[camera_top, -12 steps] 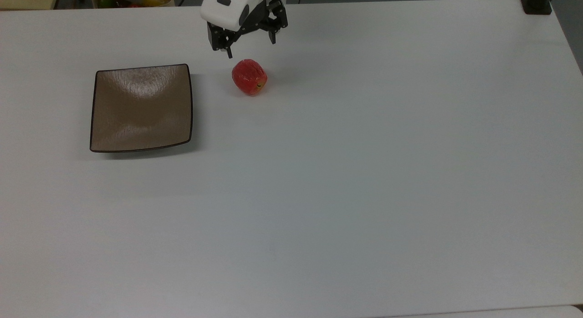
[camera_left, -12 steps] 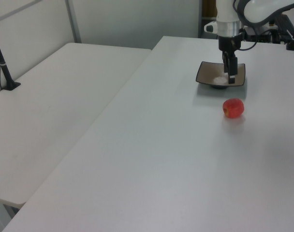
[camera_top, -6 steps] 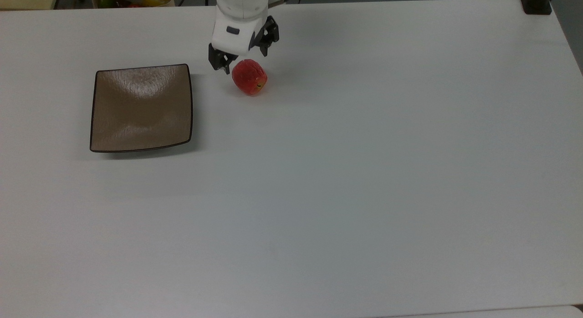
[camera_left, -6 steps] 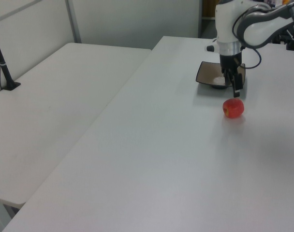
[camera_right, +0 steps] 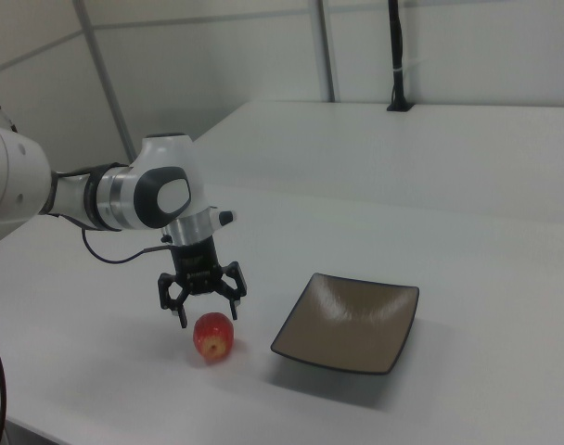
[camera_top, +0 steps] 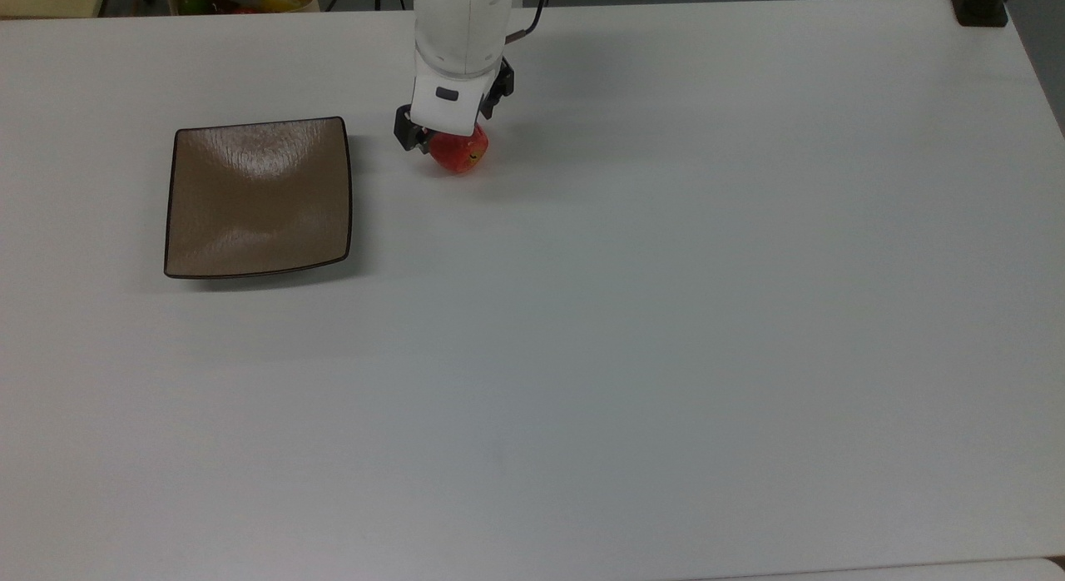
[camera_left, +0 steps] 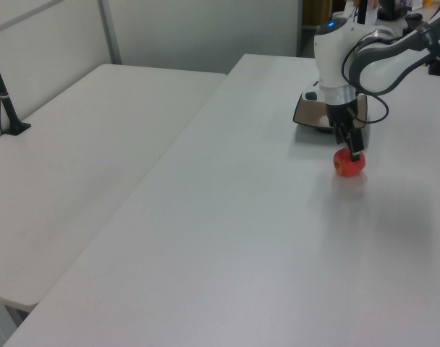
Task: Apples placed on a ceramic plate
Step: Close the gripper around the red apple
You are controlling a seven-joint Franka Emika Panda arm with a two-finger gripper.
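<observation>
Apple [camera_top: 460,154] first: you find it in the upper middle of the top view, sitting on the white table [camera_top: 632,315], red with a yellow-green patch facing the frame's lower right. In the right view it sits at lower left [camera_right: 213,335], and in the left view at right of centre [camera_left: 349,163].

Your gripper [camera_top: 449,136] hangs directly over the apple, pointing down. In the right view you see its black fingers [camera_right: 181,307] spread wide, one on each side of the fruit's top, with their tips [camera_right: 236,301] about level with the apple's crown and not pressing its sides. The gripper [camera_right: 208,306] is open around the fruit, not pinching it. In the left view the gripper [camera_left: 352,150] comes down onto the apple's upper edge.

Your ceramic plate [camera_top: 258,198] lies in the upper left of the top view, square, glossy brown with a thin dark rim, well apart from the apple and to its left. In the right view the plate [camera_right: 349,322] sits right of the apple, near centre. In the left view it shows [camera_left: 308,116] behind the arm [camera_left: 372,61], partly hidden.
</observation>
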